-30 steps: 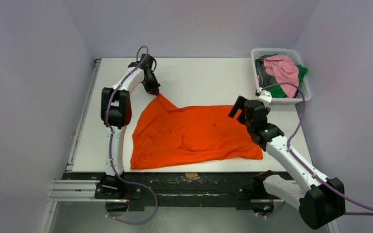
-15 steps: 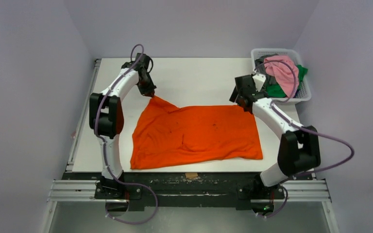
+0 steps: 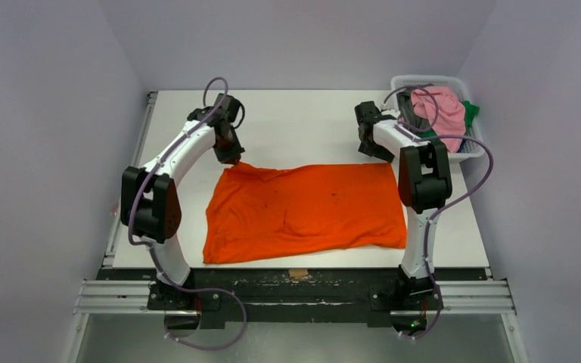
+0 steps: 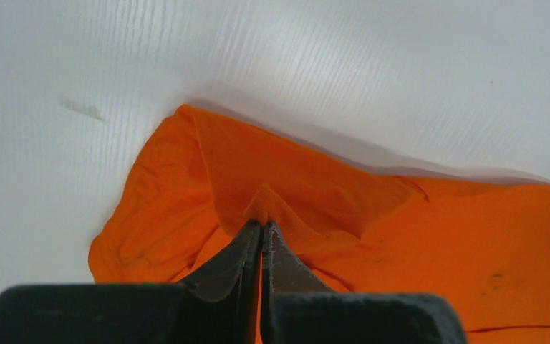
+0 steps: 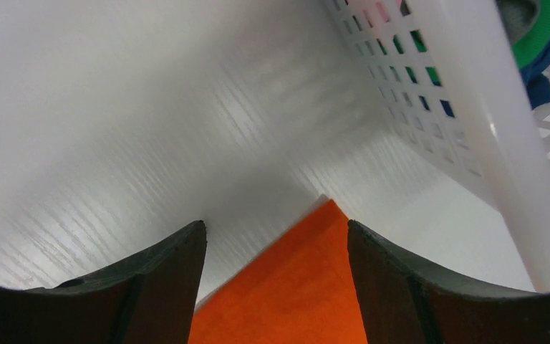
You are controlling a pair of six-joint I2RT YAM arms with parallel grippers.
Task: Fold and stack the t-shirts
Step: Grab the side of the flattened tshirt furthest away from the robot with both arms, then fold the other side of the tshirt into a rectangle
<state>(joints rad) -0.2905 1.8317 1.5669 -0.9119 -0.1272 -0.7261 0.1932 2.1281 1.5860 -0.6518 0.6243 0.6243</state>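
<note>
A large orange t-shirt [image 3: 306, 212] lies spread flat on the white table [image 3: 302, 121]. My left gripper [image 3: 231, 157] is at its far left corner, shut on a pinched fold of the orange cloth [image 4: 261, 208]. My right gripper [image 3: 382, 155] hovers at the shirt's far right corner. In the right wrist view its jaws stand open [image 5: 276, 228], with the orange corner [image 5: 315, 279] lying on the table between the fingers, untouched. More t-shirts, a pink one [image 3: 440, 106] and a green one [image 3: 470, 112], are piled in the basket.
The white slotted basket [image 3: 424, 78] stands at the far right corner of the table, its wall [image 5: 473, 107] close beside my right gripper. A table rail [image 3: 128, 181] runs along the left edge and a dark frame [image 3: 295, 287] along the near edge.
My right arm swung from the shirt's right side up to its far right corner, and its jaws narrowed a little. The left gripper came nearer and higher, holding the corner raised.
</note>
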